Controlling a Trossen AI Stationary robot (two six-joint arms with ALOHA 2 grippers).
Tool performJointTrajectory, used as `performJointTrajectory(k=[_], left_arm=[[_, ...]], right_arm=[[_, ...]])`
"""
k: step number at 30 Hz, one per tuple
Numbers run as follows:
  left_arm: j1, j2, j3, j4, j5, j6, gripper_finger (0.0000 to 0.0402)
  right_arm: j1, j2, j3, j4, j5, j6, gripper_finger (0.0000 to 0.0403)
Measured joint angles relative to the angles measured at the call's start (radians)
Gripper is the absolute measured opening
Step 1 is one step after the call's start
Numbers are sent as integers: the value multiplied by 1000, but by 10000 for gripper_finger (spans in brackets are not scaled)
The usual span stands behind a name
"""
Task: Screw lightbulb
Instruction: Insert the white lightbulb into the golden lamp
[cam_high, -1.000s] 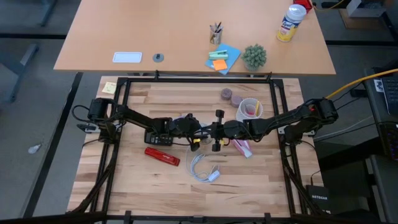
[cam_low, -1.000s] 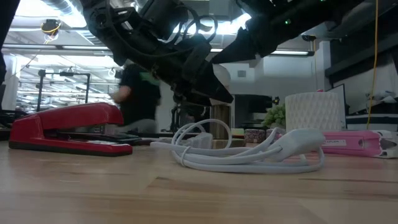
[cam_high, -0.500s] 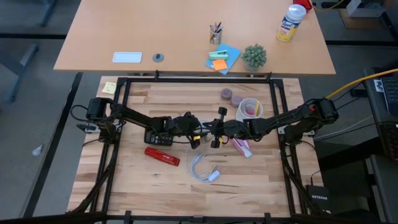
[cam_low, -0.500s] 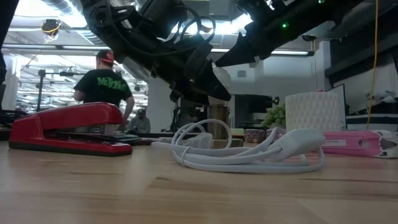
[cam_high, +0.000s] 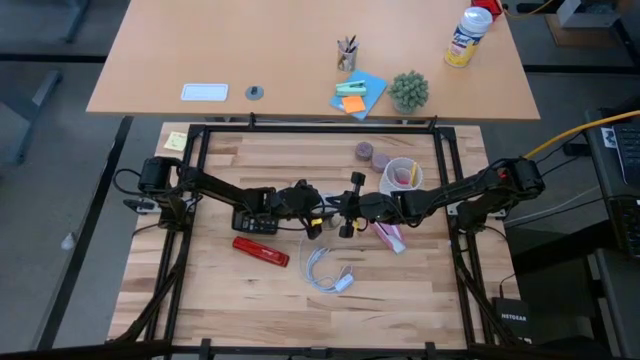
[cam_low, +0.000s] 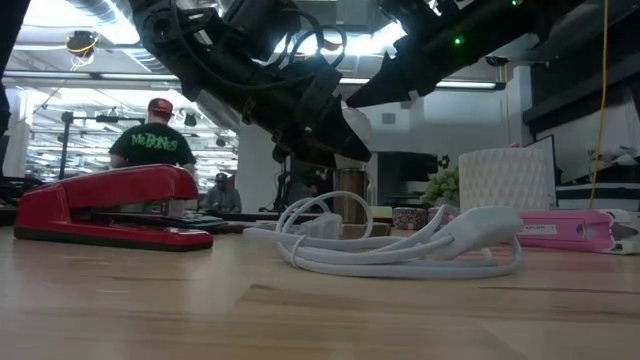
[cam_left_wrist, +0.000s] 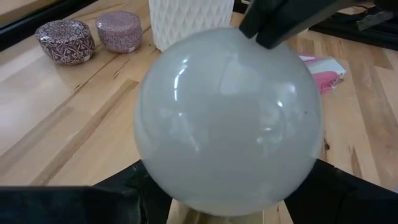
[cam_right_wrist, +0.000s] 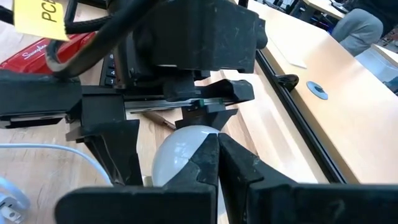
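Observation:
The lightbulb (cam_left_wrist: 230, 118) is a white round globe that fills the left wrist view. In the right wrist view the lightbulb (cam_right_wrist: 177, 155) shows just beyond my right fingers. My left gripper (cam_high: 322, 213) comes from the table's left and is closed on the bulb above mid-table. My right gripper (cam_high: 343, 212) comes from the table's right and is shut, with its tips (cam_right_wrist: 214, 146) at the globe. The bulb's screw end is hidden. My left gripper pinches the bulb's globe between its two fingers, one (cam_left_wrist: 118, 186) on each side of the globe's rear part (cam_left_wrist: 186, 199). It comes roughly level from the table's left, tipped a little down. The bulb stands on the brass lamp base on the table. My right gripper's shut fingertips (cam_left_wrist: 267, 28) rest against the globe's top, above the left fingers. They come from the table's right, slanting a little down.
Below the grippers lie a red stapler (cam_high: 260, 250), a coiled white cable (cam_high: 325, 270) and a black calculator (cam_high: 255, 220). A white ribbed cup (cam_high: 400, 177), a pink item (cam_high: 390, 237) and two small round tins (cam_high: 370, 155) sit to the right and far side.
My right gripper has turned a little at its wrist, and its tips have stayed at the bulb. The bulb and my left gripper hold their place. A person in the room behind has walked across.

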Motion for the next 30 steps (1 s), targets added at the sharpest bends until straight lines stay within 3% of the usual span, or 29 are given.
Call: performJointTrajectory(k=[30], left_arm=[[0, -7, 6, -130, -9, 12, 239]], right_arm=[[0, 1, -1, -2, -5, 0, 7]])
